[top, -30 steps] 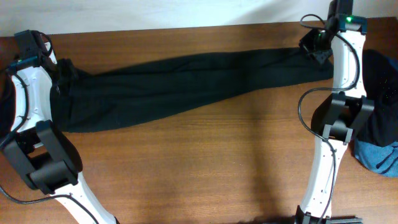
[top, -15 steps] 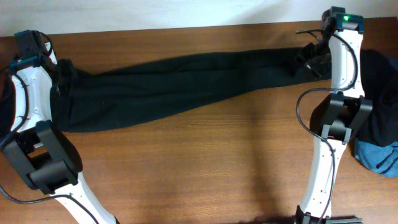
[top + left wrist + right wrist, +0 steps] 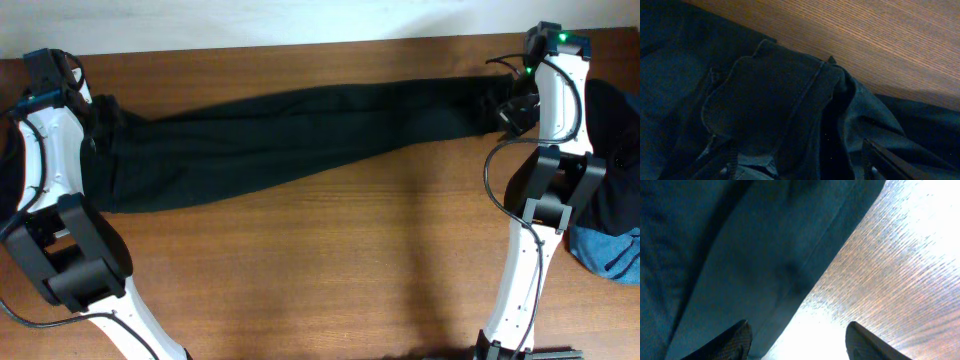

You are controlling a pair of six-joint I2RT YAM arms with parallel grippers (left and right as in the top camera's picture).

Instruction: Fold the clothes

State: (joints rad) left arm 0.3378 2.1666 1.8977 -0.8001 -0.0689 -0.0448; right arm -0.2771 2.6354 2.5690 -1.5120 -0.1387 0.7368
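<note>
A long pair of black trousers (image 3: 300, 135) lies stretched across the wooden table, waist at the left and leg ends at the right. My left gripper (image 3: 92, 125) hovers over the waist end, jaws wide apart, with the bunched waistband (image 3: 775, 105) lying between the fingers (image 3: 877, 157). My right gripper (image 3: 512, 106) stands open over the leg ends. In the right wrist view the hem's edge (image 3: 765, 270) runs between the spread fingertips (image 3: 740, 332), with bare wood beside it and nothing pinched. More clothes are heaped at the right edge: a black piece (image 3: 612, 140) and a blue piece (image 3: 612, 252).
Bare brown tabletop (image 3: 330, 270) spreads in front of the trousers. A white wall edge runs along the back (image 3: 300, 20). Both arm bases stand at the front, left (image 3: 70, 260) and right (image 3: 525, 290).
My right gripper has opened and let go of the trouser leg end, shifting towards the front. The left arm and the trousers' waist have not moved.
</note>
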